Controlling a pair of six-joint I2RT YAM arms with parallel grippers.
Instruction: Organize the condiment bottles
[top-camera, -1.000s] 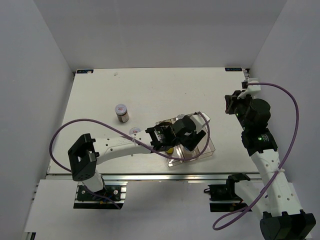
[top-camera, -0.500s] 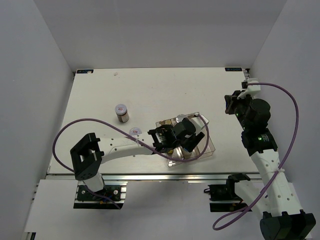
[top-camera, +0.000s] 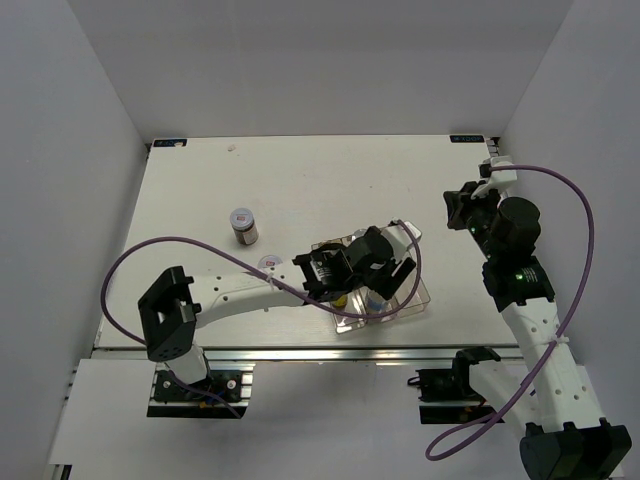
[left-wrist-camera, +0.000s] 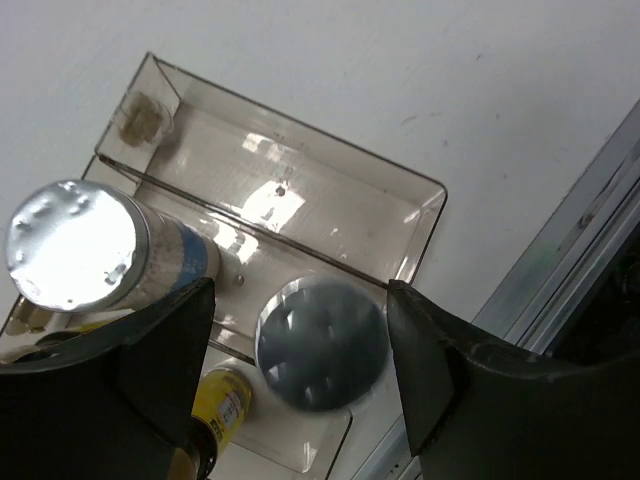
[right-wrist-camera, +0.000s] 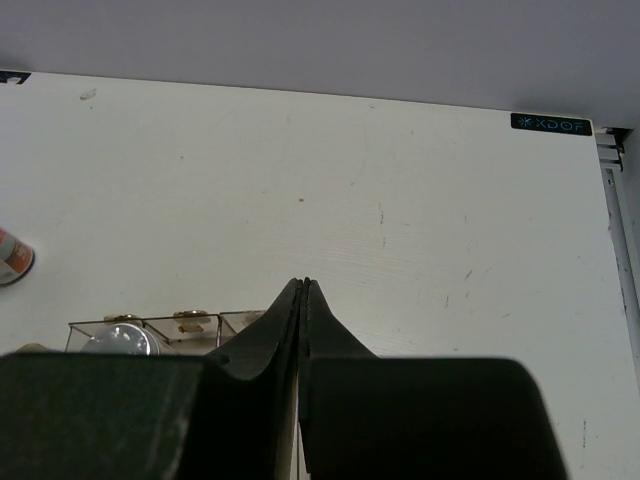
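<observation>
Two silver caps (left-wrist-camera: 72, 243), two yellow bottles (left-wrist-camera: 228, 398)

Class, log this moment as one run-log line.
left gripper open over silver-lidded jar in tray | right gripper shut | brown jar outside tray

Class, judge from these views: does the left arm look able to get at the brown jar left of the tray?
Probably yes. The brown jar stands upright with another jar close by, and the left gripper, open and empty over the tray, would only need to swing left.
</observation>
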